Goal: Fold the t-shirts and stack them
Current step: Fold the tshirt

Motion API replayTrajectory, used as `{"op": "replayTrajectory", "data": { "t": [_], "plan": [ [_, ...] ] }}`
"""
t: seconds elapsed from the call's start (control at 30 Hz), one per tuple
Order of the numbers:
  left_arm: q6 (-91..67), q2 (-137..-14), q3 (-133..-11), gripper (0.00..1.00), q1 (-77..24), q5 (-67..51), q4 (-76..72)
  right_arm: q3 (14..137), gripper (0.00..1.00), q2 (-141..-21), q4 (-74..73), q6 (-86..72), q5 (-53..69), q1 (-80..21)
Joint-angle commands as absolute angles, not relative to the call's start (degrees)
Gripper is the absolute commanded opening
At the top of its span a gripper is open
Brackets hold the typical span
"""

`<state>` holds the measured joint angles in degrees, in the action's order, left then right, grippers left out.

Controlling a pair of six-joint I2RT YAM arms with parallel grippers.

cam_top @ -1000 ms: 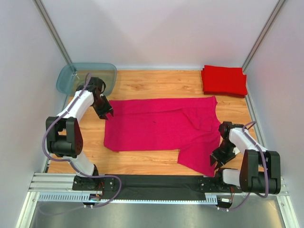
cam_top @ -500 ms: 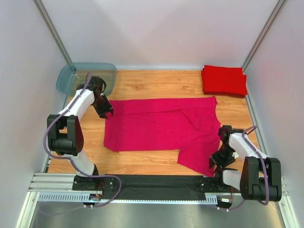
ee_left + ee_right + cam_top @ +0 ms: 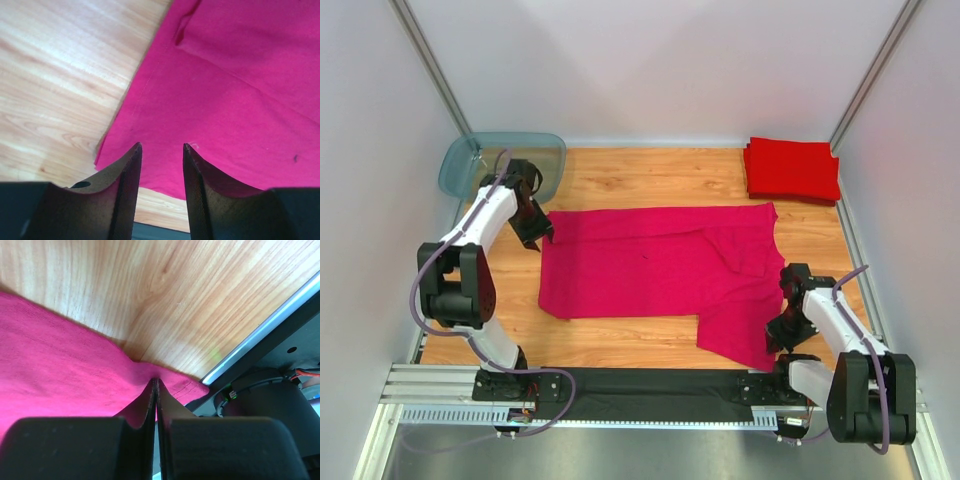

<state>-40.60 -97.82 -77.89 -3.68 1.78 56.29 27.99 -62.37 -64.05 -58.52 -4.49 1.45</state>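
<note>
A magenta-pink t-shirt (image 3: 660, 270) lies spread flat across the middle of the table, one part hanging toward the near right. My left gripper (image 3: 536, 237) is at the shirt's far left corner. In the left wrist view it (image 3: 161, 147) is open over the cloth (image 3: 235, 100), nothing between the fingers. My right gripper (image 3: 778, 335) is at the shirt's near right edge. In the right wrist view it (image 3: 155, 381) is shut on a pinch of the shirt's hem (image 3: 60, 365). A folded red t-shirt stack (image 3: 790, 170) sits at the back right corner.
A translucent blue-grey tub (image 3: 500, 165) stands at the back left corner, just behind my left arm. White walls close in both sides. The metal rail and black strip (image 3: 650, 385) run along the near table edge, close to my right gripper.
My left gripper has shifted slightly left along the shirt's far left corner. My right arm has swung its elbow outward while the gripper stays at the shirt's near right edge.
</note>
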Motion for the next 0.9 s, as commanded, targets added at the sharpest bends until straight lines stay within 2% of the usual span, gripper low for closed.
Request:
{"op": "replayTrajectory", "data": {
  "t": [0.0, 0.2, 0.33, 0.5, 0.7, 0.87],
  "plan": [
    [-47.2, -92.4, -76.7, 0.45, -2.6, 4.5, 59.9, 29.2, 0.0, -61.1, -63.5, -59.4, -5.5, 1.2],
    [-52.4, -88.2, -72.1, 0.42, -1.9, 1.7, 60.3, 34.5, 0.0, -63.9, -63.2, -56.4, -6.9, 1.2],
    [-53.8, -88.7, -69.7, 0.37, -1.9, 0.6, 62.1, 34.6, 0.0, -69.9, -56.5, -55.5, -4.4, 1.2],
    [-52.3, -88.9, -64.7, 0.36, -1.9, -2.0, 60.4, 34.8, 0.0, -76.6, -49.0, -53.7, -4.7, 1.2],
    [-49.3, -87.8, -64.5, 0.47, -1.9, -3.1, 61.9, 41.4, 0.0, -84.6, -46.3, -51.3, -5.5, 1.3],
    [-51.9, -87.0, -59.2, 0.5, -1.9, -4.6, 62.0, 48.5, 0.01, -89.6, -47.9, -49.0, -5.4, 1.2]
  ]
}}
